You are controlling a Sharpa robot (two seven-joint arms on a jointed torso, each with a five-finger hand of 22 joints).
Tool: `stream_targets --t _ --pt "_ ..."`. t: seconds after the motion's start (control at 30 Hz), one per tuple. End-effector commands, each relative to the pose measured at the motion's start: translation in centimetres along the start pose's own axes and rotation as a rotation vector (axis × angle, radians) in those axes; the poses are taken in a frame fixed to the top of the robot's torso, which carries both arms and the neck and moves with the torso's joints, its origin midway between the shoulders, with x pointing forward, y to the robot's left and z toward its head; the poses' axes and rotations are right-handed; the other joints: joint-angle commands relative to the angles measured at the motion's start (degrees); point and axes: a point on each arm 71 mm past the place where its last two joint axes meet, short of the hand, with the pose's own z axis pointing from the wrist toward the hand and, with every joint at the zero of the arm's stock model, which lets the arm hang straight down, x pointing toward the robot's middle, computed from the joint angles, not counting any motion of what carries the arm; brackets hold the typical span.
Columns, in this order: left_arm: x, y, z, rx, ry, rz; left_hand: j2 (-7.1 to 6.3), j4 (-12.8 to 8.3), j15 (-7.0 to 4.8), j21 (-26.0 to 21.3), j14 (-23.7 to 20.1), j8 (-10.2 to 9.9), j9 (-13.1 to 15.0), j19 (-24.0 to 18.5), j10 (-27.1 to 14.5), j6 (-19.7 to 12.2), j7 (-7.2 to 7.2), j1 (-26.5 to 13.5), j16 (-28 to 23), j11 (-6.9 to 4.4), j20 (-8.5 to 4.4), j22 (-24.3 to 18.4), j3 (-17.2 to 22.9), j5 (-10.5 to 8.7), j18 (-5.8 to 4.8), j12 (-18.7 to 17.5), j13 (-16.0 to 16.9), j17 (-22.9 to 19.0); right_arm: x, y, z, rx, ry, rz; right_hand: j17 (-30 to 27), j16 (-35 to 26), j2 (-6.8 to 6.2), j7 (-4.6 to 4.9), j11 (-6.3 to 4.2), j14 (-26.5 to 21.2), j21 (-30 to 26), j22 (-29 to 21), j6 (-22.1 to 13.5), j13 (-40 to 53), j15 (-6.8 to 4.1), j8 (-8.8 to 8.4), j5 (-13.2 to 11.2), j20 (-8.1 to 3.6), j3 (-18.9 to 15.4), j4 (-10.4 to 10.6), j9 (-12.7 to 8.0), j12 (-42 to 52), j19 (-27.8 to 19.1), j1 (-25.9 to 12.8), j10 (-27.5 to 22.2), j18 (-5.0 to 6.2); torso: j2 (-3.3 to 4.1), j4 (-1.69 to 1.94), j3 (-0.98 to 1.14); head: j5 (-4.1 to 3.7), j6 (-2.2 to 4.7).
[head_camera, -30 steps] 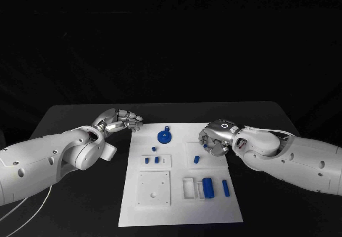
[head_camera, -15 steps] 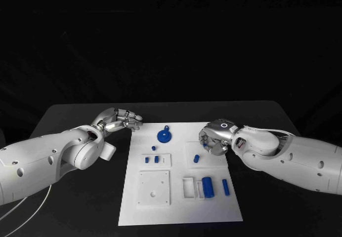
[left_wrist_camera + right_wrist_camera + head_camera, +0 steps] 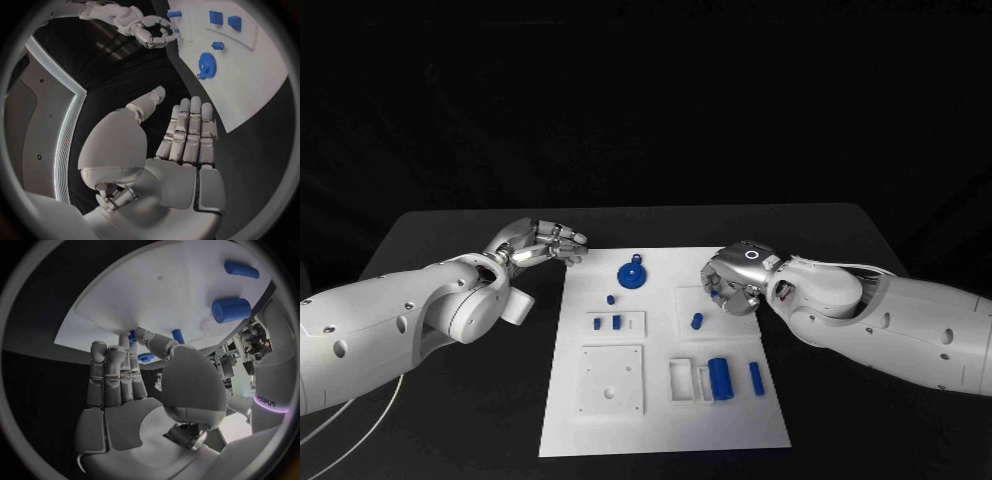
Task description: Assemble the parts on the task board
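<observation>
- The task board (image 3: 668, 400), a white plate, lies lengthwise in the middle of the black counter (image 3: 444, 235).
- On its far end rests a blue gear-shaped part (image 3: 633, 275); just nearer sits a small blue peg (image 3: 612, 299), then a pair of small blue blocks (image 3: 607, 324) in a shallow white recess.
- Toward the near right a thick blue cylinder (image 3: 720, 376) lies beside a white bracket, with a slim blue pin (image 3: 757, 379) just to its right.
- Another short blue piece (image 3: 697, 322) sits mid-board, close under the right hand.
- The right hand (image 3: 734, 282) hovers over the board's right edge, fingers closed around a small blue peg.
- The left hand (image 3: 541, 243) hangs over the counter just off the board's far left corner, fingers extended, empty.
</observation>
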Motion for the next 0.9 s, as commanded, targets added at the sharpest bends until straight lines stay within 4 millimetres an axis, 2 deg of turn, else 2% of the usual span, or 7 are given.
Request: stream_targets --t 0.03,0.37,0.67,0.9 --pt "0.1 -0.1 0.0 0.005 0.009 -0.009 0.09 0.0 -0.05 -0.3 0.4 -0.1 -0.1 0.1 -0.3 -0.4 -0.01 0.0 -0.3 0.03 0.15 0.1 -0.3 0.16 0.8 -0.3 -0.1 0.1 1.7 -0.1 -0.5 0.021 0.087 -0.02 0.1 0.3 -0.02 -0.02 0.15 0.2 0.4 0.1 0.6 0.2 -0.41 0.4 -0.1 -0.14 0.4 0.1 0.2 -0.1 0.3 0.5 0.5 0.89 -0.02 0.03 -0.02 0.04 0.02" --pt "-0.1 0.0 0.1 0.006 -0.002 -0.005 0.1 0.0 -0.05 -0.3 0.4 -0.1 -0.1 0.1 -0.3 -0.5 0.01 0.0 -0.3 0.04 0.14 0.1 -0.3 0.17 0.8 -0.2 -0.1 0.1 1.2 -0.4 -0.8 0.028 0.08 0.002 0.3 0.5 -0.07 -0.07 0.1 0.2 0.5 0.2 0.7 0.3 -0.45 0.46 -0.1 -0.21 0.5 0.0 0.3 -0.1 0.3 0.5 0.6 0.89 -0.08 0.04 0.01 0.13 0.0" --pt "-0.2 0.1 0.2 0.004 -0.007 -0.003 0.1 -0.1 -0.05 -0.3 0.4 -0.1 -0.1 0.1 -0.3 -0.5 0.03 0.1 -0.4 0.05 0.14 0.1 -0.2 0.17 0.8 -0.2 -0.1 0.2 -0.6 -1.0 -0.9 0.046 0.052 0.069 0.4 0.5 -0.09 -0.08 0.09 0.2 0.5 0.2 0.7 0.4 -0.46 0.47 -0.1 -0.23 0.6 0.0 0.4 -0.1 0.4 0.5 0.6 0.89 -0.07 -0.07 -0.03 0.17 0.15" --pt "-0.1 0.1 0.2 0.005 -0.006 -0.004 0.08 -0.1 -0.04 -0.4 0.4 -0.1 -0.1 0.1 -0.4 -0.6 0.06 0.2 -0.5 0.08 0.14 0.1 -0.2 0.18 0.8 -0.2 -0.1 0.3 -2.0 -1.0 -1.0 0.048 0.048 0.147 0.4 0.5 -0.06 -0.07 0.1 0.1 0.5 0.2 0.7 0.4 -0.46 0.45 -0.1 -0.25 0.6 0.1 0.4 -0.2 0.4 0.5 0.6 0.89 -0.09 0.01 -0.05 0.08 0.32"
